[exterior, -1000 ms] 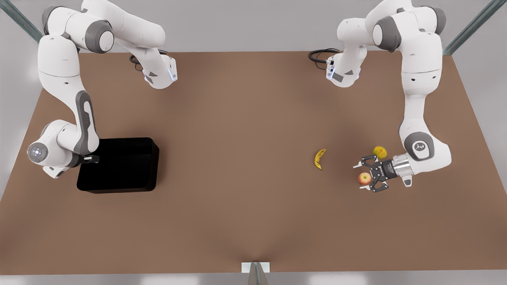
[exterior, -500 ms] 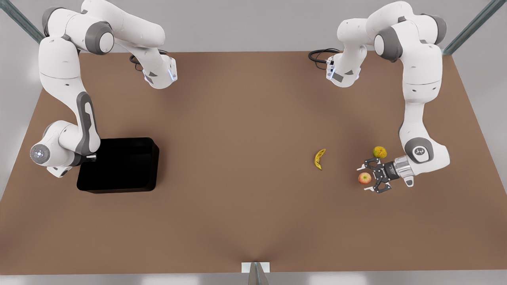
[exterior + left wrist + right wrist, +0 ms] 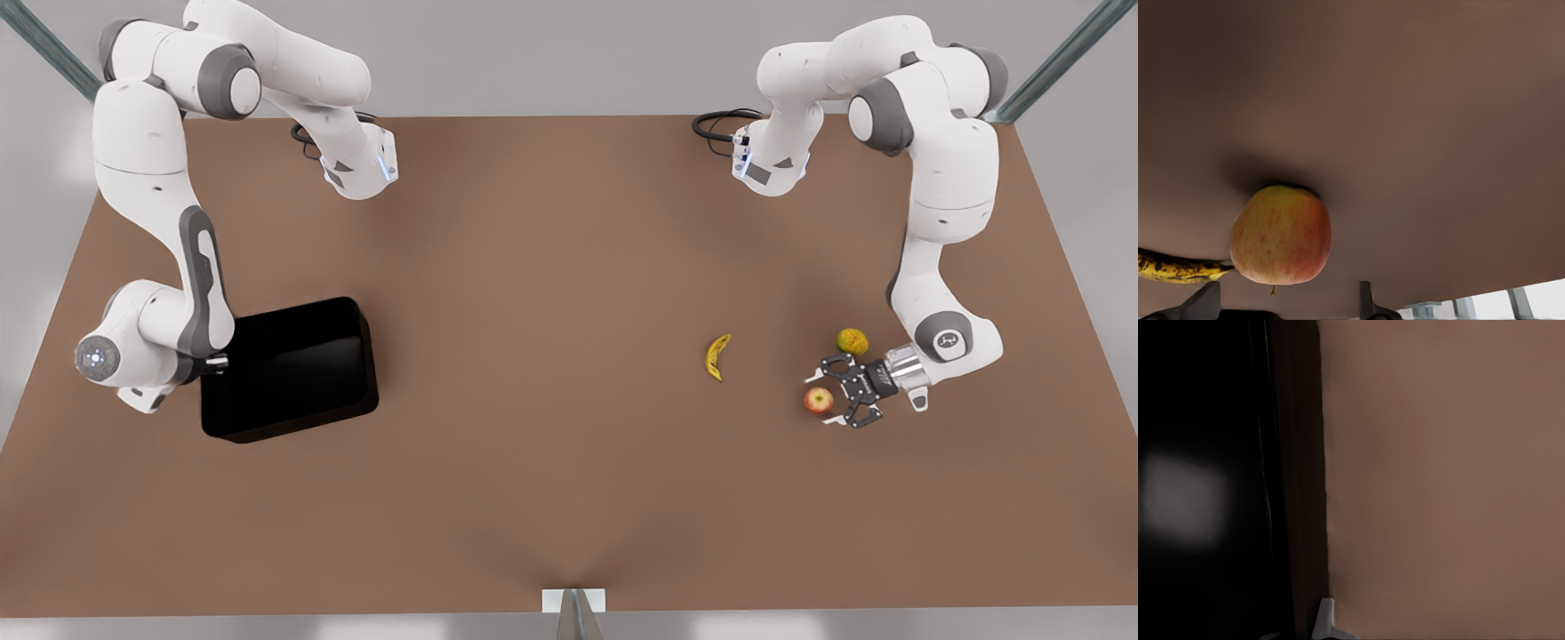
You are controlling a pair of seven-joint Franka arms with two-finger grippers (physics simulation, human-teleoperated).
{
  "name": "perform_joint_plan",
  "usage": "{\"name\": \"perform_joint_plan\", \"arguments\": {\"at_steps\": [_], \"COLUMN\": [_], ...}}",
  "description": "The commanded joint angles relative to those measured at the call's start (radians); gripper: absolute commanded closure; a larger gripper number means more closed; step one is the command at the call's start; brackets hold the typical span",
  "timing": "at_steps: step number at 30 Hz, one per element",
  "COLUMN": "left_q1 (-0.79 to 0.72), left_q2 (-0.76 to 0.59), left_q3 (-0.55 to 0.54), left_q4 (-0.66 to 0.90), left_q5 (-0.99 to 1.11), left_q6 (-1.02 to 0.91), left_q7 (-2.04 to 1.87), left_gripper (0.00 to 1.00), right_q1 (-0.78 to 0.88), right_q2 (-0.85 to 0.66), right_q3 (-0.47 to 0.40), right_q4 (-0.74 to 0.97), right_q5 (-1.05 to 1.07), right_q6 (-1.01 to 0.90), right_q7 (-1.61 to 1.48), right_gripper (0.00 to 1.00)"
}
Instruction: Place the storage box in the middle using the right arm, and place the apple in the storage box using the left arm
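Observation:
The black glossy storage box [image 3: 293, 369] sits at the front view's left, slightly askew on the brown table. My right gripper [image 3: 213, 361] is shut on the box's left wall; the right wrist view shows that dark wall [image 3: 1281, 487] beside one pale fingertip [image 3: 1325, 620]. The red-and-yellow apple [image 3: 817, 400] lies at the front view's right. My left gripper [image 3: 822, 400] is open around it, one finger on each side. In the left wrist view the apple [image 3: 1281, 235] rests on the table just beyond the two fingertips [image 3: 1366, 301].
A spotted banana [image 3: 717, 356] lies toward the centre from the apple, and its tip [image 3: 1175, 267] is also in the left wrist view. A yellow-green dimpled fruit [image 3: 852, 340] sits close behind the left gripper. A white bracket [image 3: 573, 601] marks the table's front edge.
The storage box has shifted toward the front view's right and turned a little, moving with my right gripper. My left gripper has sunk lower around the apple, which has not moved.

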Motion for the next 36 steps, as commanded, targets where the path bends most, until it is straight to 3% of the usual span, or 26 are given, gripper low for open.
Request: {"name": "perform_joint_plan", "arguments": {"at_steps": [1, 4, 11, 16, 20, 21, 24, 25, 26, 27, 33, 36], "left_q1": [0.002, 0.007, 0.022, 0.027, 0.042, 0.044, 0.044, 0.044, 0.044, 0.044, 0.047, 0.056], "left_q2": [0.003, 0.006, 0.041, 0.049, 0.064, 0.062, 0.064, 0.07, 0.073, 0.076, 0.084, 0.069], "left_q3": [0.0, -0.002, -0.002, -0.029, -0.029, -0.029, -0.029, -0.029, -0.031, -0.032, -0.035, -0.026], "left_q4": [0.0, -0.005, -0.009, -0.017, -0.017, -0.023, -0.028, -0.028, -0.028, -0.028, -0.028, -0.025], "left_q5": [-0.026, -0.024, -0.084, -0.178, -0.185, -0.216, -0.247, -0.247, -0.253, -0.254, -0.26, -0.26], "left_q6": [0.0, -0.002, 0.001, -0.002, -0.012, -0.037, -0.043, -0.042, -0.042, -0.04, -0.043, -0.091], "left_q7": [0.0, 0.024, 0.086, 0.09, 0.129, 0.135, 0.147, 0.156, 0.164, 0.169, 0.173, 0.149], "left_gripper": [0.0, 0.0, 0.0, 0.0, 0.0, 0.04, 0.36, 0.39, 0.42, 0.42, 0.53, 0.71], "right_q1": [0.003, 0.102, 0.512, 0.655, 0.693, 0.698, 0.699, 0.699, 0.699, 0.699, 0.699, 0.698], "right_q2": [-0.004, -0.009, 0.053, 0.255, 0.422, 0.436, 0.462, 0.462, 0.468, 0.468, 0.458, 0.421], "right_q3": [0.006, 0.015, 0.018, 0.027, 0.085, 0.087, 0.092, 0.092, 0.092, 0.092, 0.102, 0.104], "right_q4": [0.002, 0.066, 0.275, 0.549, 0.738, 0.746, 0.743, 0.743, 0.743, 0.738, 0.747, 0.746], "right_q5": [0.001, 0.05, 0.157, 0.24, 0.24, 0.238, 0.237, 0.237, 0.237, 0.237, 0.238, 0.244], "right_q6": [-0.005, -0.083, -0.083, -0.094, -0.077, -0.069, -0.037, -0.039, -0.037, -0.037, -0.037, -0.076], "right_q7": [0.003, 0.005, 0.042, 0.095, 0.154, 0.187, 0.187, 0.186, 0.187, 0.187, 0.175, 0.171], "right_gripper": [0.79, 0.79, 0.79, 0.79, 0.79, 0.79, 0.79, 0.79, 0.45, 0.0, 0.0, 0.0]}}
